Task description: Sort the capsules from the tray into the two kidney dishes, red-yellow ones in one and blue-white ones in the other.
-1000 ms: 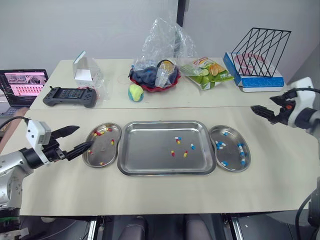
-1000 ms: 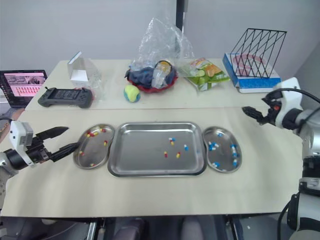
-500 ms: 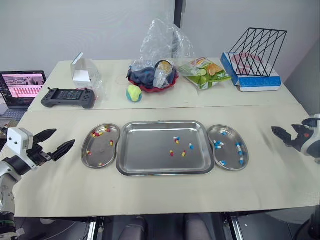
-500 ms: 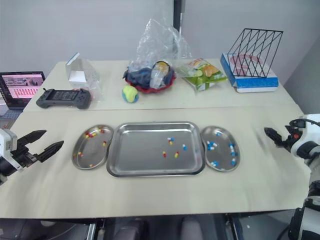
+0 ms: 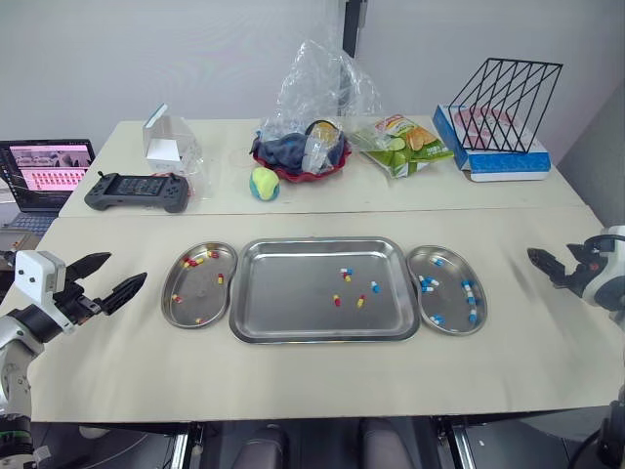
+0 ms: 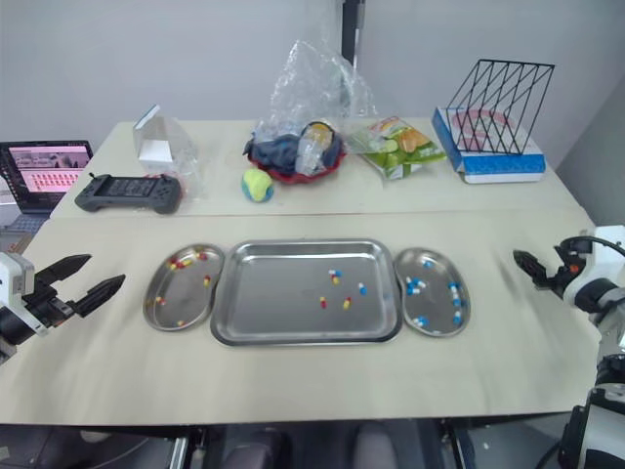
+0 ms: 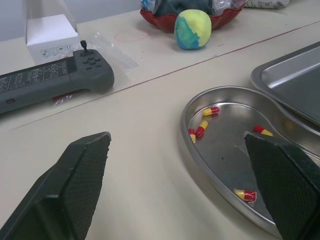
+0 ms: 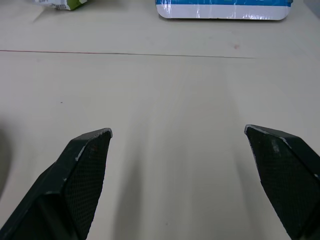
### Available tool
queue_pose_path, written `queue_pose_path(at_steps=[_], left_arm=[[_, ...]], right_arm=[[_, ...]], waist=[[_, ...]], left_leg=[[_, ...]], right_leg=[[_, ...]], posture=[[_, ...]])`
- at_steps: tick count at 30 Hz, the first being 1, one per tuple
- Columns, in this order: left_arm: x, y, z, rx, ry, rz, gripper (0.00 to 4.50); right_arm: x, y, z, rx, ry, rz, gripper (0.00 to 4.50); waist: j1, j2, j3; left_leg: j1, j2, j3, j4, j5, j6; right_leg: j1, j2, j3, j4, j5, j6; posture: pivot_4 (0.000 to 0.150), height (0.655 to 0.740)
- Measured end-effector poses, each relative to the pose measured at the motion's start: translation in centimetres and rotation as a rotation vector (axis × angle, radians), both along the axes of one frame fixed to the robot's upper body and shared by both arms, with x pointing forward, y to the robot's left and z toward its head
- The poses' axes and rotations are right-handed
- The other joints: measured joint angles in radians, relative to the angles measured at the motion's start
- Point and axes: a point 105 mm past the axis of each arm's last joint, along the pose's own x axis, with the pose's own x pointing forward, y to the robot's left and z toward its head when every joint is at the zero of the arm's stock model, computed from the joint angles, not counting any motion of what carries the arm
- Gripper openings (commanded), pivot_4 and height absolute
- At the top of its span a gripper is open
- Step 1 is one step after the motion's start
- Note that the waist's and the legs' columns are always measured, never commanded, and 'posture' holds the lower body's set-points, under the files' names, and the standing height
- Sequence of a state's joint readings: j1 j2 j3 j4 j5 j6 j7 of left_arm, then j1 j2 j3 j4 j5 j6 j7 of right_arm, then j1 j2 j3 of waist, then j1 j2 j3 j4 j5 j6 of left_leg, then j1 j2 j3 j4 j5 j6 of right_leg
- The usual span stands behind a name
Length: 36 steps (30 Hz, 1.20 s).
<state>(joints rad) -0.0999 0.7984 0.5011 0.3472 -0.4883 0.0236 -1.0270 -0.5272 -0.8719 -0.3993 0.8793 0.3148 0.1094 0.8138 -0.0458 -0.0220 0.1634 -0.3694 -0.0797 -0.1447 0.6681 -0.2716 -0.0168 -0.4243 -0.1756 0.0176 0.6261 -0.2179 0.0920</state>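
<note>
Sitting on the bench (image 5: 293, 381), your tray (image 5: 283, 318) holds a few capsules (image 5: 360, 301); left kidney dish (image 5: 203, 298) has red-yellow, right kidney dish (image 5: 449, 301) blue-white. Your left end effector (image 5: 125, 268) and right end effector (image 8: 178, 132) gape apart.

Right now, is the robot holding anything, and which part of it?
Nothing is held. The left tool and the right tool are both open and empty.

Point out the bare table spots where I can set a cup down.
Bare: the front strip of table before the tray; the patch between the right kidney dish and right pincer. Crowded: the back row, game controller to blue box.
</note>
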Motion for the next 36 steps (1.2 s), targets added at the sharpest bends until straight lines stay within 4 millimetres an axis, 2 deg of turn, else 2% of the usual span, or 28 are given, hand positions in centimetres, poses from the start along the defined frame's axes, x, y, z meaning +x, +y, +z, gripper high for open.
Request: queue_pose_path(at_steps=[13, 21, 26, 29, 32, 36], left_arm=[[0.0, -0.3, 0.3, -0.006, -0.006, -0.016, 4.5], [0.7, -2.1, 1.6, -0.027, 0.007, -0.121, 4.5], [1.5, -4.8, 2.9, -0.016, 0.005, -0.243, 4.5], [1.9, -7.8, 3.7, -0.001, -0.005, -0.352, 4.5], [2.0, -10.7, 3.7, 0.019, 0.021, -0.462, 4.5], [2.0, -13.4, 3.8, 0.042, 0.059, -0.581, 4.5]], right_arm=[[0.0, 0.6, 0.3, -0.017, -0.008, 0.047, 4.49], [-1.9, 4.5, 1.7, -0.005, -0.017, 0.317, 4.49], [-3.7, 7.5, 2.4, 0.003, -0.013, 0.471, 4.49], [-4.7, 8.8, 2.8, -0.028, -0.014, 0.524, 4.49], [-5.7, 10.0, 3.0, -0.011, -0.005, 0.566, 4.49], [-6.8, 10.6, 3.0, 0.013, 0.016, 0.586, 4.49]], waist=[[0.0, 0.0, 0.0], [0.004, 0.0, 0.0], [0.005, 0.0, 0.0], [0.01, 0.0, 0.0], [0.011, 0.0, 0.0], [0.013, 0.0, 0.0]], left_leg=[[0.0, 0.0, 0.0, 0.0, 0.0, 0.0], [0.0, 0.0, 0.0, 0.0, 0.0, 0.0], [0.0, 0.0, 0.0, 0.001, 0.0, 0.0], [0.0, 0.0, 0.0, 0.001, 0.0, 0.0], [0.0, 0.0, 0.0, 0.001, 0.0, 0.0], [0.0, 0.0, 0.0, 0.001, 0.0, 0.0]], right_leg=[[0.0, 0.0, 0.0, 0.0, 0.0, 0.0], [0.001, 0.0, 0.0, 0.0, 0.0, 0.0], [0.001, 0.0, 0.0, 0.0, 0.0, 0.0], [0.001, 0.0, 0.0, 0.0, 0.0, 0.0], [0.001, 0.0, 0.0, 0.001, 0.0, 0.0], [0.001, 0.0, 0.0, 0.0, 0.0, 0.0]], posture=[[0.15, 0.74], [0.15, 0.74], [0.15, 0.74], [0.15, 0.74], [0.15, 0.74], [0.15, 0.74]])
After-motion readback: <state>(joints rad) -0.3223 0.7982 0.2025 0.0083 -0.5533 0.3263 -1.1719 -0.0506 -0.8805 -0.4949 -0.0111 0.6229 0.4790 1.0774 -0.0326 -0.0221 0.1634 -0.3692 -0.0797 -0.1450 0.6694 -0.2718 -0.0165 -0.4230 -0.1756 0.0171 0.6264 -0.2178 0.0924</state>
